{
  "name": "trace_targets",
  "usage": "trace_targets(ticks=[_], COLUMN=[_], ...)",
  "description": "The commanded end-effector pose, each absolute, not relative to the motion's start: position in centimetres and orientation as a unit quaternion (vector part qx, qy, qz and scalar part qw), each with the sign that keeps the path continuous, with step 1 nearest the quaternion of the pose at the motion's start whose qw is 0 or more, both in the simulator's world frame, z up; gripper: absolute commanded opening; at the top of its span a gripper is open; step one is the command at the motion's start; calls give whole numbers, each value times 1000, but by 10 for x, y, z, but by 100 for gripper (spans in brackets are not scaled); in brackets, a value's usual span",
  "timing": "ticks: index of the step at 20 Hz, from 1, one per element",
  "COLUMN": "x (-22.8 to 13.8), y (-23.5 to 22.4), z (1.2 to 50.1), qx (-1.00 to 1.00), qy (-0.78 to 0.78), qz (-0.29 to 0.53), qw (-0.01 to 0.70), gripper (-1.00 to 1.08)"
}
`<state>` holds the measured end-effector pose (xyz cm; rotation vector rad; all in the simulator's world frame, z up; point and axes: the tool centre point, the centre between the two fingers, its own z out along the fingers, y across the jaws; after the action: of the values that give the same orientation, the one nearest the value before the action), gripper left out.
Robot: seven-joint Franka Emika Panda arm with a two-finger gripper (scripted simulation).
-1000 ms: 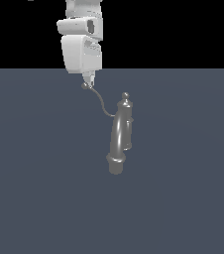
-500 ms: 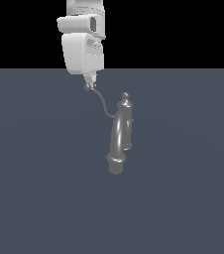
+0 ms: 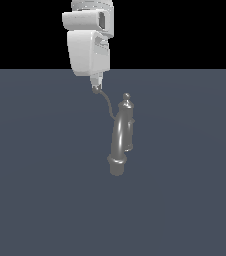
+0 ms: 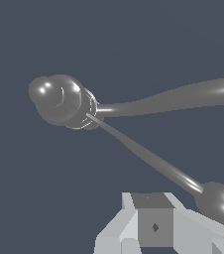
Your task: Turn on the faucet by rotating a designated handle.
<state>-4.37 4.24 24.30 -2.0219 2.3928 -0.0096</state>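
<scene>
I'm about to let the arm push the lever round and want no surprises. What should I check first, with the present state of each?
1. Claw at the handle tip, not the spout: ok.
2. Ball tip beside the claw's finger: ok.
3. Contact with the ball tip: cannot tell.
4. Claw open or shut: cannot tell.
5. Faucet upright: ok.

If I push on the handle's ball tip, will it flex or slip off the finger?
The handle looks like rigid metal, so it probably swings at its base on the faucet rather than bending. Its ball tip is round and glossy, so the gripper may well slide off it.
</scene>
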Motion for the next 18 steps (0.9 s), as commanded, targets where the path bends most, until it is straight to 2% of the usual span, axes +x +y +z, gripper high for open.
trace_targets(ticks=[1,13,15,18], x=[-54,-89,-85,-88], y=[38,19,25,8], z=[243,243,243,243], qx=[-646,-649,-652,-651], qy=[763,761,758,759], qz=[-1,0,-1,-1], qw=[1,0,2,2], gripper=[-100,-100,-100,-100])
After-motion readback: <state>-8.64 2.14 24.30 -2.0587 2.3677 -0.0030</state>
